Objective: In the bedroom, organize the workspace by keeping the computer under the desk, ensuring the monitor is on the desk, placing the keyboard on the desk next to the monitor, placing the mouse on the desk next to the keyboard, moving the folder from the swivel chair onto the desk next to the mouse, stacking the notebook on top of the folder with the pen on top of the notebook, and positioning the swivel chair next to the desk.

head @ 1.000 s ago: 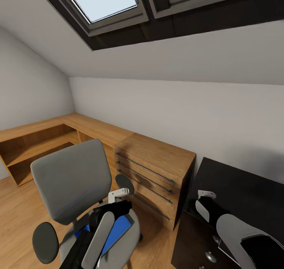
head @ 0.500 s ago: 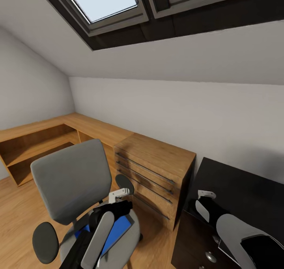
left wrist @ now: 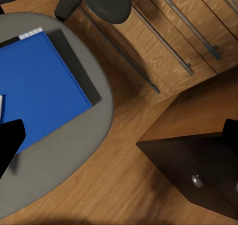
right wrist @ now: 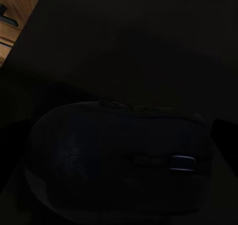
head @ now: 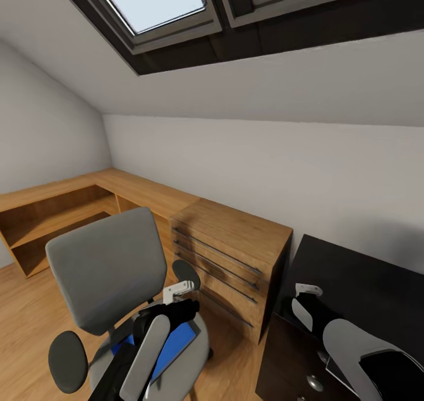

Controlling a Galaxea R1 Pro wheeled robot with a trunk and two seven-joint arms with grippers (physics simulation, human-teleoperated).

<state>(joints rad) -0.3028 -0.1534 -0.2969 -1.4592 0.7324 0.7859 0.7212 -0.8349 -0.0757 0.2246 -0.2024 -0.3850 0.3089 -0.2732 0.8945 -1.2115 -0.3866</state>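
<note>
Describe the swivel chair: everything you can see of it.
The swivel chair has a grey padded backrest, upright and slightly tilted, a rounded grey seat, and two dark oval armrests, one at each side. It stands on the wooden floor beside the wooden drawer chest, with a low wooden shelf behind it. A blue folder lies flat on the seat over a darker sheet or cover. The left gripper hangs above the seat and folder, not visibly touching them. The chair's base and wheels are mostly hidden.

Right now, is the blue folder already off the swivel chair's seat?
No. In the left wrist view the blue folder lies flat on the grey seat of the swivel chair.
</note>
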